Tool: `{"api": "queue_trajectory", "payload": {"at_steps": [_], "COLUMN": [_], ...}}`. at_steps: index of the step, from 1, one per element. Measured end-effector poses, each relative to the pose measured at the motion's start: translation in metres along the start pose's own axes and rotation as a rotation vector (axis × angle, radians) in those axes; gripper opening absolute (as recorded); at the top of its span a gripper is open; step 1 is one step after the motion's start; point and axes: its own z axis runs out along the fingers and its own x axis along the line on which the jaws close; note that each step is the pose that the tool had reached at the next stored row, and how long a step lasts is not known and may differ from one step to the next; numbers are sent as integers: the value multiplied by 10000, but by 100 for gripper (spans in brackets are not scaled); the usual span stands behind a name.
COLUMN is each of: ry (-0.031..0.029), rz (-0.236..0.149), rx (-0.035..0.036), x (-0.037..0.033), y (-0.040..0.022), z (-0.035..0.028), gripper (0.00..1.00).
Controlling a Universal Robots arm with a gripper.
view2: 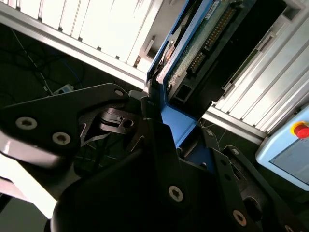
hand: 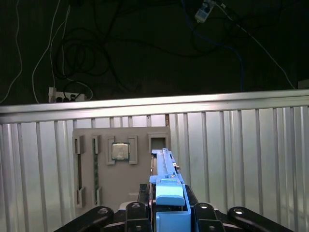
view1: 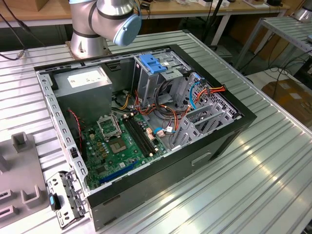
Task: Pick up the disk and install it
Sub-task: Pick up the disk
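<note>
Disk [hand: 164, 164] with blue carrier rails, seen edge-on in the first wrist view, is pinched at its blue end tab by the gripper [hand: 169, 215], beside a grey parts tray [hand: 120, 186] lying on the ribbed metal bench [hand: 241, 159].

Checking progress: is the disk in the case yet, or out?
Out. The gripper holds the disk clamped by its blue end, with the table behind it.

Disk [hand: 169, 191] on edge, dark metal body in bright blue carrier rails, blue tab end clamped between the fingers of the hand [hand: 169, 205]. In the second wrist view its green circuit-board face and connector row show, tilted, blue rail along the edge.
</note>
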Motion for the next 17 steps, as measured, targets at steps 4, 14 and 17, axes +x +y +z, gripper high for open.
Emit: {"api": "queue_trajectory", "payload": {"at_steps": [4, 14, 17], "ry": [6, 9, 9], "rz": [1, 1, 1], "rx": [1, -1, -2], "x": [-1, -1, -1], "y": [0, -1, -1], "z": [-36, -111, -131], "gripper": [37, 37, 37]}}
